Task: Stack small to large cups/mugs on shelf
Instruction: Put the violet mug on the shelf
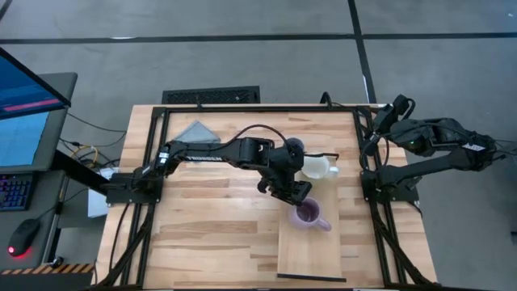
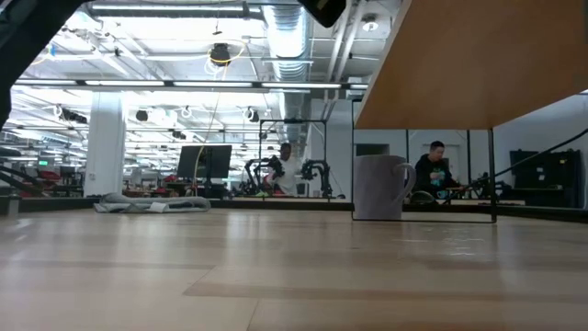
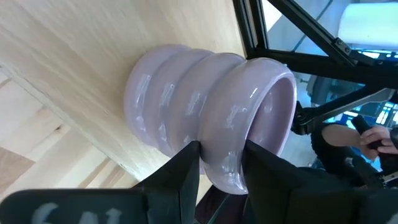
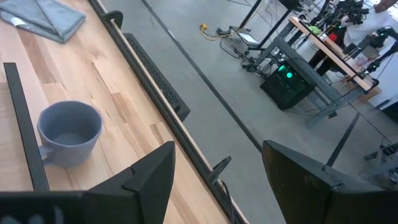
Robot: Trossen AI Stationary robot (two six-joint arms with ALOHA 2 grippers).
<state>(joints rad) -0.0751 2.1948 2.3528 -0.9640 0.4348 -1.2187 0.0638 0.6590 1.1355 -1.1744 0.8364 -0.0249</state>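
We find the left pincer (image 1: 299,196) at frame centre in the high view, fingers clamped on the rim of the lavender mug (image 1: 308,214), one finger inside, one outside per the left wrist view. Mug sits on the shelf (image 1: 311,255), near the plank's middle, handle pointing lower right. Cream mug (image 1: 316,167) stands at the shelf's upper end and blue mug (image 4: 68,133) on the bench (image 1: 202,234) just above the shelf. Right pincer (image 4: 217,168) is parked off the bench edge at right, fingers apart. Assessment: glazed ceramic, stiff, slick, chip-prone; ribbed wall gives little purchase, so a rim grip w/ moderate force looks soundest. Set down gently.
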